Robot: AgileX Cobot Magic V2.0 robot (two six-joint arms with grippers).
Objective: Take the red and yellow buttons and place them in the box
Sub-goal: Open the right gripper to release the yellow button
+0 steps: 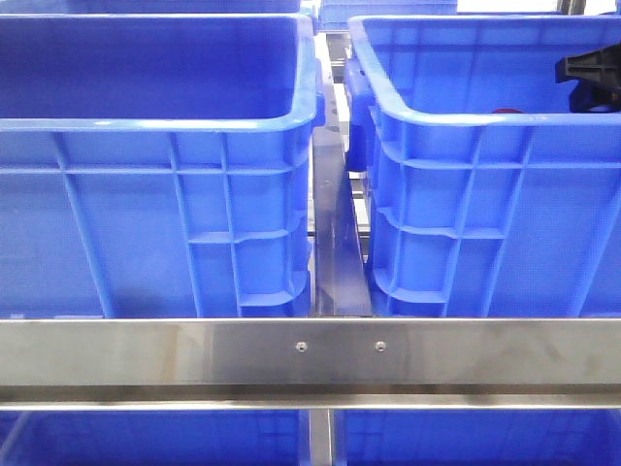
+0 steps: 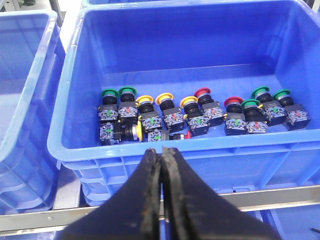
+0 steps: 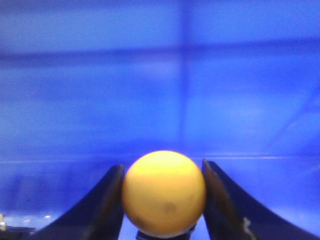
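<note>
right fingers (image 3: pixel 164 200): clamped on a yellow button (image 3: pixel 164 192), one finger on each side of its domed cap. Looks snug from my right wrist cam.

left fingers (image 2: pixel 161 165): pressed together, nothing in them, hanging just outside the near wall of the parts crate (image 2: pixel 175 150).

where the buttons are: the rest sit in a loose row on that crate's floor, green, yellow and red caps mixed, e.g. a red button (image 2: pixel 202 93) and another yellow one (image 2: pixel 163 98). Some upright, at least one tipped over on its side.

how it'll handle: my guess is light, hard plastic, won't squash. The cap is smooth and rounded, so it could pop out if I squeeze off-center. The blocky black body under the cap looks like the safer place to pinch, flat sides.

box: front cam shows two blue crates side by side; the left blue crate (image 1: pixel 155 121) looks bare from here, though I can't see its floor. My right arm (image 1: pixel 588 78) pokes above the right one's rim.

risk: tight row, so fingers may nudge neighbours.
</note>
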